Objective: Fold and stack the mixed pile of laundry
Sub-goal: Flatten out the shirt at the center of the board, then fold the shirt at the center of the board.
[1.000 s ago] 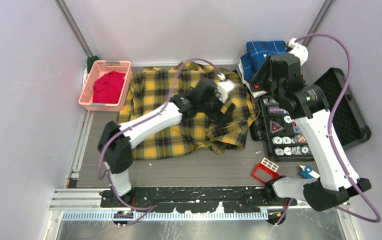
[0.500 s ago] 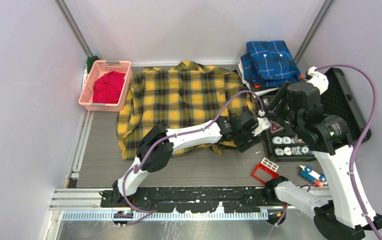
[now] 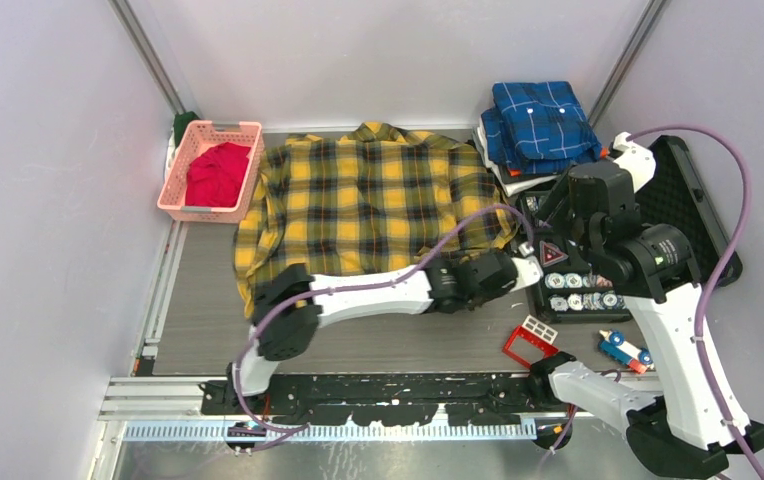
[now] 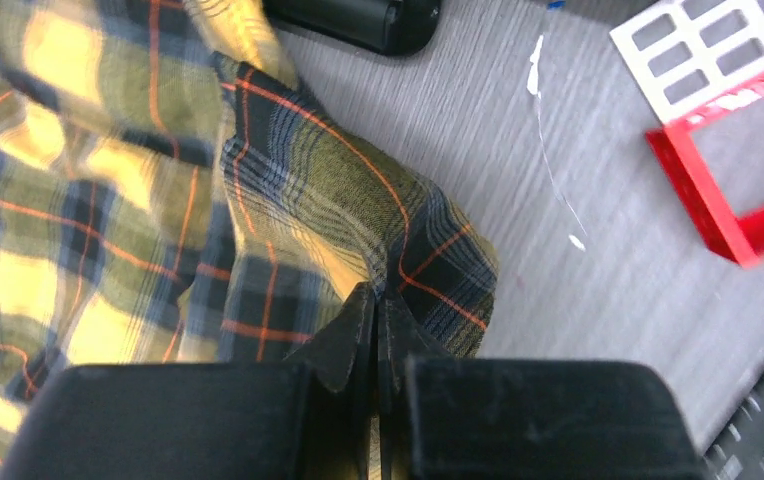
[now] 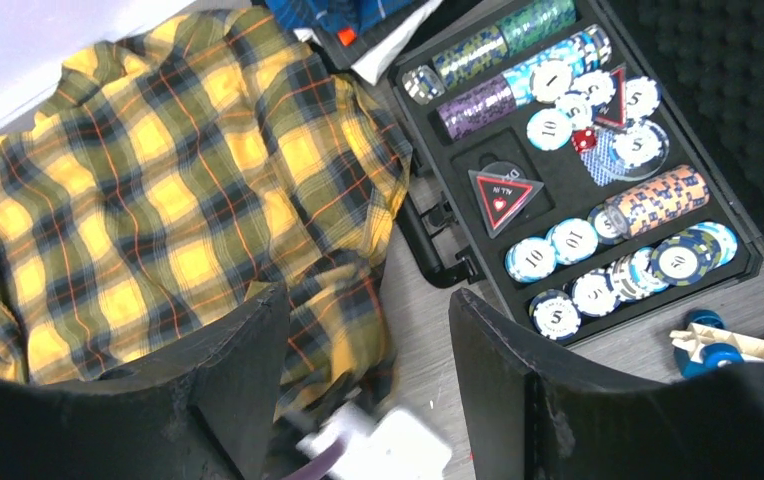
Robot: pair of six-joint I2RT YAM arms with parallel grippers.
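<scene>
Three: tallying at least that many task garments. Seeing the yellow-and-black plaid shirt [image 3: 368, 200] lying spread across the middle of the table [image 3: 208, 340], collar toward the far wall. Seeing the red T-shirt [image 3: 216, 172] lying bunched inside the pink basket [image 3: 178, 185] at far left, just beside the plaid shirt's left sleeve.

Logging the left gripper [image 4: 376, 300] reaching low to the plaid shirt's near-right corner, jaws pressing together on a puckered fold of the hem. Logging the right gripper [image 5: 368, 360] hovering above the shirt's right edge, fingers [image 5: 243, 370] standing wide apart, gripping nothing.

Noting the rest, all crowding the right side:
- one black case [image 3: 696, 220] lying open just beside the shirt's right edge, holding poker chips [image 5: 578, 240] in rolls and loose; too many and too small for counting.
- one blue plaid shirt [image 3: 543, 115] lying folded at far right, behind the case.
- one red-and-white frame [image 3: 530, 342] lying on the table near the pinched corner, apart from the cloth.
- one small blue toy [image 3: 623, 350] lying further right, near the case's front.

Finding the case and frame hemming in the pinched corner, and the left forearm lying across the shirt's near hem.
</scene>
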